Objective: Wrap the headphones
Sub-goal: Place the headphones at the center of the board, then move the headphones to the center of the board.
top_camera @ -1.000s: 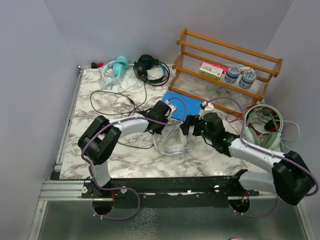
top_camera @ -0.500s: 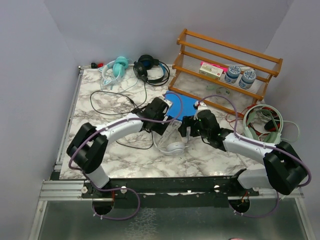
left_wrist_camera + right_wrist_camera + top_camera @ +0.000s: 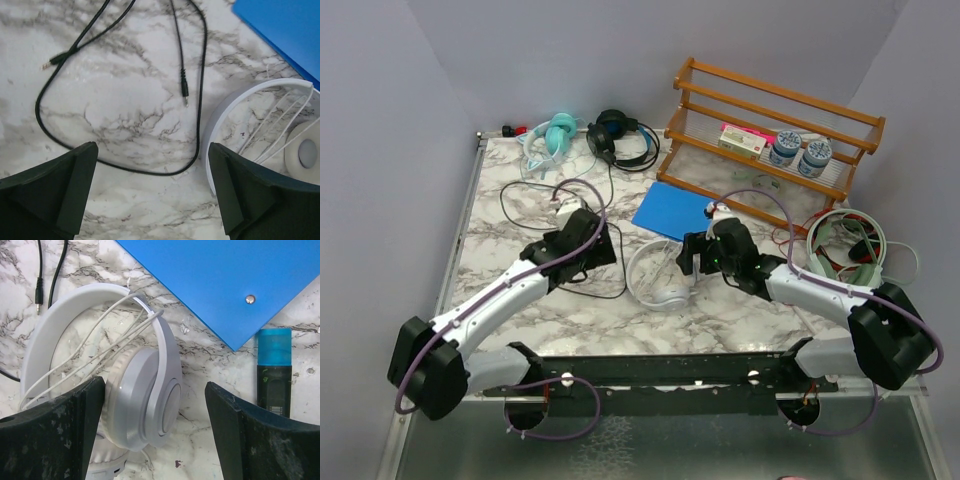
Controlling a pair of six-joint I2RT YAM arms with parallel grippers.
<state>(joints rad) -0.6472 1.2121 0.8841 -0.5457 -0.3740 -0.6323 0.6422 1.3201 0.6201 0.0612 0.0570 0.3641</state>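
Only in the top view is the whole marble tabletop [image 3: 710, 315] taken in, with the wooden rack [image 3: 775, 105] at its far right and the black headphones [image 3: 620, 135] and teal headphones [image 3: 558, 133] lying side by side at the far edge, well apart from both arms. The blue sheet [image 3: 670, 210] is seen whole there and is cut off in both wrist views.

The white headphones [image 3: 145, 390] lie near the middle of the tabletop, just beside the sheet's near corner. Their thin white cord is seen strung across the headband in both wrist views.

The right gripper [image 3: 154, 382] is held spread above one ear cup, with nothing pinched. The left gripper [image 3: 151, 147] is spread wide over bare marble and a loose black cable [image 3: 204, 75].

A blue-capped marker [image 3: 274, 370] is made out only in the right wrist view. The cable's plug [image 3: 184, 92] is clear from both wrists. The lower ear cup is partly hidden by the right gripper's finger.
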